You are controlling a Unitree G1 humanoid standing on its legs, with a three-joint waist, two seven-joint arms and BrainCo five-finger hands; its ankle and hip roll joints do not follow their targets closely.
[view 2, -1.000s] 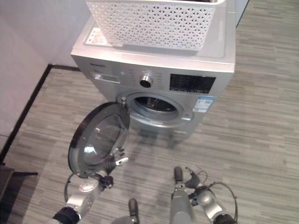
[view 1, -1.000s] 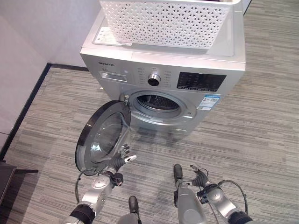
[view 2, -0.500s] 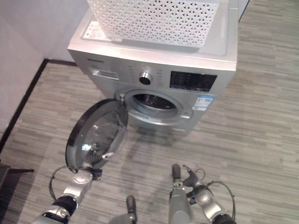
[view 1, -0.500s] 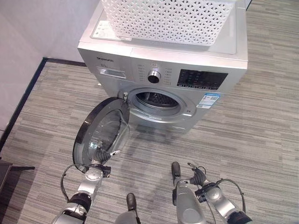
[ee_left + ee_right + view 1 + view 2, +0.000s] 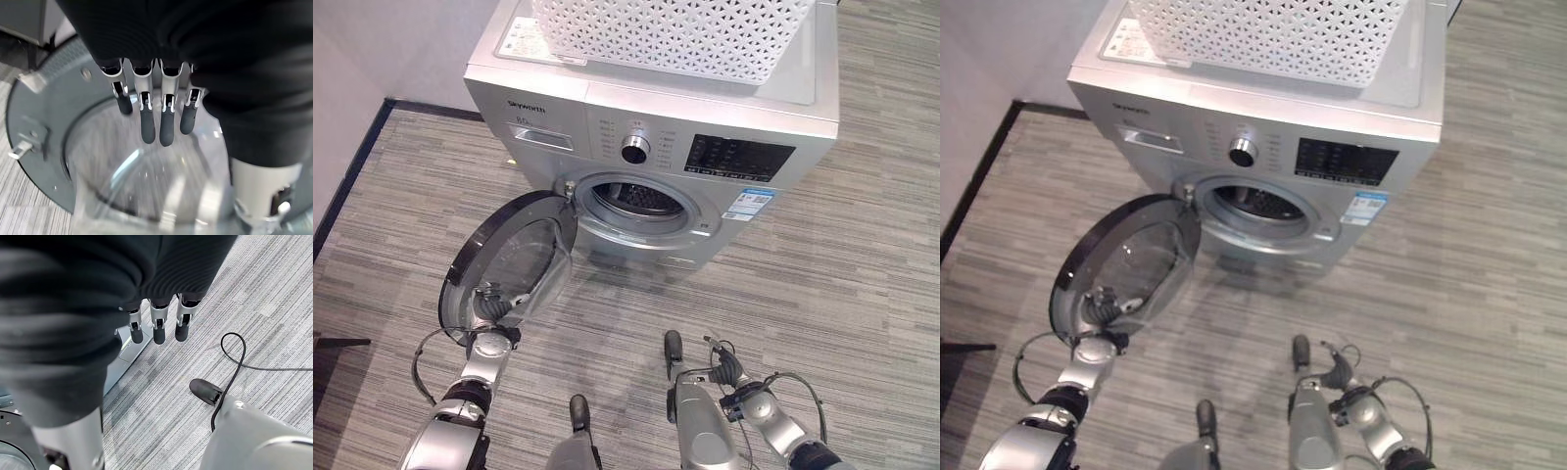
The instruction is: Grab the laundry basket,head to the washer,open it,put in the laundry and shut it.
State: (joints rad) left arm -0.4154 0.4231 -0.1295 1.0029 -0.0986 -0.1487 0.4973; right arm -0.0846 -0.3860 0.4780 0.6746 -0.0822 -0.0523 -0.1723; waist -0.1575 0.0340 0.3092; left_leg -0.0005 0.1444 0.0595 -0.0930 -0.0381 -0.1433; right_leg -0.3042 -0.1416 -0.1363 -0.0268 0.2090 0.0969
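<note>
A silver washer [image 5: 651,147] stands on a grey striped floor [image 5: 862,284] with its round door [image 5: 509,259] swung wide to the robot's left, baring the dark drum opening [image 5: 636,201]. A white lattice basket [image 5: 671,34] sits on top of the washer, well beyond both hands; whether laundry lies inside it cannot be told. The left hand [image 5: 494,304] is at the lower part of the door's inner side, its fingers [image 5: 149,125] straight and relaxed, pointing at the clear glass bowl [image 5: 146,186] of the door; the tips lie just in front of the glass, and whether they touch it cannot be told. The right hand [image 5: 729,370] hangs low over the floor, well apart from the washer, its fingers [image 5: 156,330] loosely straight, holding nothing, with the washer's bottom corner [image 5: 124,355] just past the tips.
</note>
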